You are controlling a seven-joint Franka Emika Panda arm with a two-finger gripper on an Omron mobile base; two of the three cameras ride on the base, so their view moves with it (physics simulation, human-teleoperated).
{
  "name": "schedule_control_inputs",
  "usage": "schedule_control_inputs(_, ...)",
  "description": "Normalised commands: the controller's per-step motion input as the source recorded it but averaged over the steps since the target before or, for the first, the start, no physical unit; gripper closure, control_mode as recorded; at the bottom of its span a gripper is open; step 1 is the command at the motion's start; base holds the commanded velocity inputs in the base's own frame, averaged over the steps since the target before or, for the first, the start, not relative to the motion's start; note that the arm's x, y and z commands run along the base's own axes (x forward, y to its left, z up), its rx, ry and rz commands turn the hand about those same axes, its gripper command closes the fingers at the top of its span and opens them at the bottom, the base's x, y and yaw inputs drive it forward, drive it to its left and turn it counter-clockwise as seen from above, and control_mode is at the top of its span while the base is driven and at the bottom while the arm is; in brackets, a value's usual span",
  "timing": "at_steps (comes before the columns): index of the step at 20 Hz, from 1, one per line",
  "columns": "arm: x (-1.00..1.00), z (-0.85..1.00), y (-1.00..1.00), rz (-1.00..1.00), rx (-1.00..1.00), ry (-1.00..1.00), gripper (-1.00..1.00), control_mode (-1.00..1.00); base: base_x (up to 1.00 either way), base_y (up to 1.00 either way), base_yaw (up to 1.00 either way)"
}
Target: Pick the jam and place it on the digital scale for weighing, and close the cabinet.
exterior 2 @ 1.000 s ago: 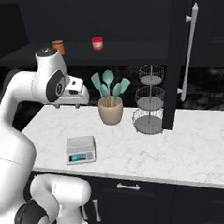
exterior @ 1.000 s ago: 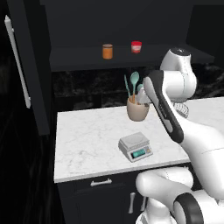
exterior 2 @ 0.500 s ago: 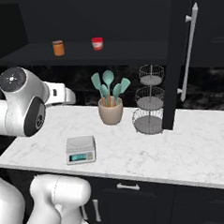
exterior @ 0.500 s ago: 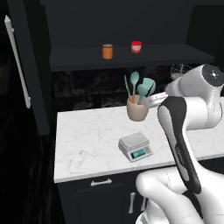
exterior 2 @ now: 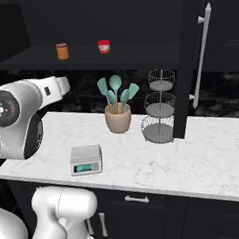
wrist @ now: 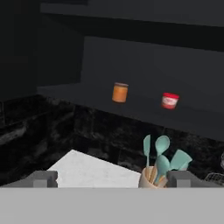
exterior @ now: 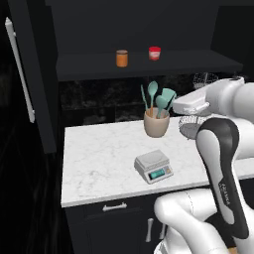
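Observation:
The jam (exterior: 122,58) (exterior 2: 62,51) (wrist: 120,92), an orange jar with a dark lid, stands upright on the open cabinet's shelf (exterior: 163,67). The cabinet's dark doors (exterior: 32,74) (exterior 2: 188,62) stand swung open on both sides. On the marble counter (exterior: 94,163) near its front edge sits the light-grey digital scale (exterior: 154,166) (exterior 2: 86,159) with nothing on its plate. My gripper (wrist: 113,179) is open and holds nothing. It hovers over the counter, well short of the shelf and below it, facing the jam.
A small jar with a red lid (exterior: 155,52) (exterior 2: 103,46) (wrist: 169,100) stands right of the jam on the same shelf. A beige crock of teal utensils (exterior: 157,123) (exterior 2: 118,119) sits under the shelf, with a tiered wire rack (exterior 2: 160,109) beside it.
The arm has swung its hand away from the crock, back toward the robot's base, and its elbow has dropped. The jaws have spread wider. Jam, scale and doors have not moved.

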Motion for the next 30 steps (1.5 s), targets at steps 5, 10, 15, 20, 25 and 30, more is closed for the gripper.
schedule_control_inputs(5,-0.21,0.98,0.14,0.16,0.00,-0.30,-1.00,-1.00,0.00,0.00,0.00)
schedule_control_inputs(10,-0.01,0.75,0.41,0.10,0.00,-0.05,-1.00,-1.00,0.00,0.00,0.00)
schedule_control_inputs(15,0.22,0.19,0.28,0.08,0.00,0.17,-1.00,-1.00,0.00,0.00,0.00)
schedule_control_inputs(20,0.59,-0.16,0.07,0.01,0.00,0.13,-1.00,-1.00,0.00,0.00,0.00)
schedule_control_inputs(25,0.54,-0.38,0.05,-0.02,0.00,0.00,-1.00,-1.00,0.00,0.00,0.00)
schedule_control_inputs(30,0.46,-0.31,0.00,-0.03,0.00,-0.02,-1.00,-1.00,0.00,0.00,0.00)
